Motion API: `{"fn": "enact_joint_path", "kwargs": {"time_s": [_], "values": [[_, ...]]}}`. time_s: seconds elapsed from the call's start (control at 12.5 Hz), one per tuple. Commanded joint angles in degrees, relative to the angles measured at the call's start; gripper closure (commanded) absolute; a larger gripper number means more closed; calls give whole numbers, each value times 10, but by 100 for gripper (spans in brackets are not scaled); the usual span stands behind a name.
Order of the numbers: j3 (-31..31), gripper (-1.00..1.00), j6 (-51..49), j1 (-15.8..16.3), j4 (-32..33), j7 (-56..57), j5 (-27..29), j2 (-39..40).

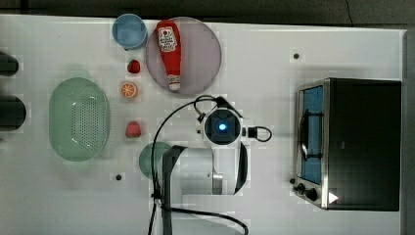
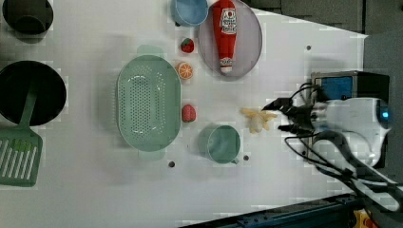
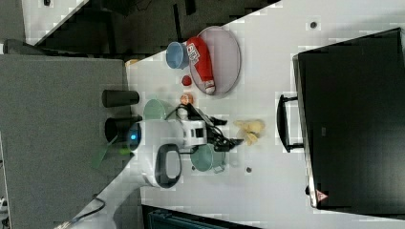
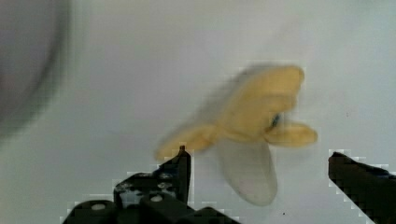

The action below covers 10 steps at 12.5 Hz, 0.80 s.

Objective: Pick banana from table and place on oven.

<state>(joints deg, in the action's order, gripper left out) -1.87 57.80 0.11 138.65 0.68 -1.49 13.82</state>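
Left view: banana not yet picked, gripper open beside it.

The table [image 2: 294, 180] is wide and white, with bare room around the centre, and its far edge runs close behind the oven [image 1: 364, 144], which stands at the top view's right with its black top free of anything. In the left view the green colander [image 2: 148, 102], the grey plate [image 2: 247, 47] bearing the ketchup bottle [image 2: 225, 33], and the green cup [image 2: 222, 143] all lie to the left of the banana [image 2: 256, 119]; the cup sits nearest it. The banana rests on the table, peel strips splayed, unlifted. The gripper [image 2: 281, 115] hangs just to its right, fingers spread wide; in the wrist view they straddle the fruit's pale body [image 4: 247, 172]. By my judgement, closing, lifting and carrying across to the oven all remain.
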Motion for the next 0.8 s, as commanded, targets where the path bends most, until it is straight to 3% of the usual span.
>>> {"fn": "enact_joint_path", "kwargs": {"time_s": [0.08,0.32,0.4,0.8], "values": [[-10,-100,63,-9,7,-15,4,37],[-9,-100,116,-9,8,-16,4,77],[-8,-92,131,-8,9,-16,4,80],[-3,28,135,-8,15,-16,4,66]]}}
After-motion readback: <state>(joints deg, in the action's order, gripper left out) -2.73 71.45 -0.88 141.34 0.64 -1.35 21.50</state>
